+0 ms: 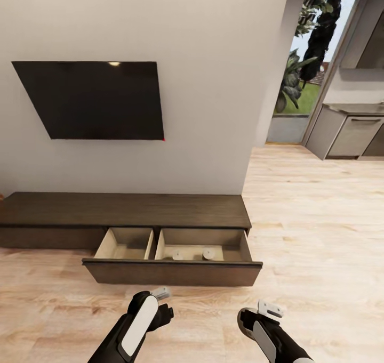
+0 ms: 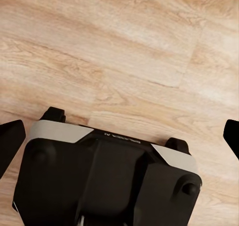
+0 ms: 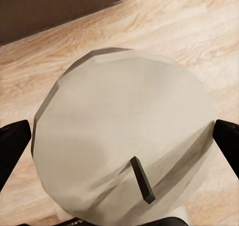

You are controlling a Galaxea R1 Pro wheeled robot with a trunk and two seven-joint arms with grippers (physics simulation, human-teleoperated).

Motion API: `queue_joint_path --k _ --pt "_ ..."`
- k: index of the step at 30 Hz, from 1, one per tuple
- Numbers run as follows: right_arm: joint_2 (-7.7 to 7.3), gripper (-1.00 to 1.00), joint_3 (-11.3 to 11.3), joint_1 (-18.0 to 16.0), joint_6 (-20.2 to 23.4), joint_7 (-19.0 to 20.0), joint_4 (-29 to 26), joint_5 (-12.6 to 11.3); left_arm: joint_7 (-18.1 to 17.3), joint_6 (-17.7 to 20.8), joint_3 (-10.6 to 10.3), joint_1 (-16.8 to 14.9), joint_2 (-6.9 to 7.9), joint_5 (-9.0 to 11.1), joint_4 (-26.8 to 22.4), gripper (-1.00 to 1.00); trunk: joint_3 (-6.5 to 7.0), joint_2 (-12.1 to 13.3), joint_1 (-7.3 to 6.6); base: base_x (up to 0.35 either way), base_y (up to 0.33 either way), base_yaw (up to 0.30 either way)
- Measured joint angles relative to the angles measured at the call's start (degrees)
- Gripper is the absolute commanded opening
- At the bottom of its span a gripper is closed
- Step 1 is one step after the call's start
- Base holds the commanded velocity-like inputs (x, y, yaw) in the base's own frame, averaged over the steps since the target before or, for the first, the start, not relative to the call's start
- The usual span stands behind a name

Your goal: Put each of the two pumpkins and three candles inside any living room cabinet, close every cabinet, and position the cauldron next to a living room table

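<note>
Cabinet (image 1: 125, 209) against the wall, its drawer (image 1: 173, 271) pulled out, two candles (image 1: 177, 255) lying in the right compartment. My right gripper (image 3: 119, 141) is clenched on the third candle (image 3: 124, 136) above the floor (image 1: 320, 235), just short of the drawer front; my left gripper (image 2: 119, 136) hangs spread, holding nothing

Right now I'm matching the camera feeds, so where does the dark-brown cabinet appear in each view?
Head view: the cabinet spans left and centre against the wall, with one drawer pulled open.
Right wrist view: its dark wood lies beyond the candle in the right gripper.
Left wrist view: floor planks and a dark robot part.
Shared landmark: the pale wood floor.
</note>
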Motion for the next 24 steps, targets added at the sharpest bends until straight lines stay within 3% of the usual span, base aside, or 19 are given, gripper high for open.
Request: queue_joint_path --k 8,24 --pt "-0.04 -1.0 -0.06 0.0 0.0 -0.01 0.0 0.02 0.01 0.02 0.08 0.0 -0.01 0.05 -0.26 1.0 0.68 0.0 0.0 0.0 0.0 0.0" --pt "-0.34 -1.0 -0.08 0.0 -0.15 -0.01 0.11 -0.02 0.01 0.02 0.09 0.0 0.0 0.09 -0.27 1.0 0.76 0.01 0.0 0.0 0.0 0.0"
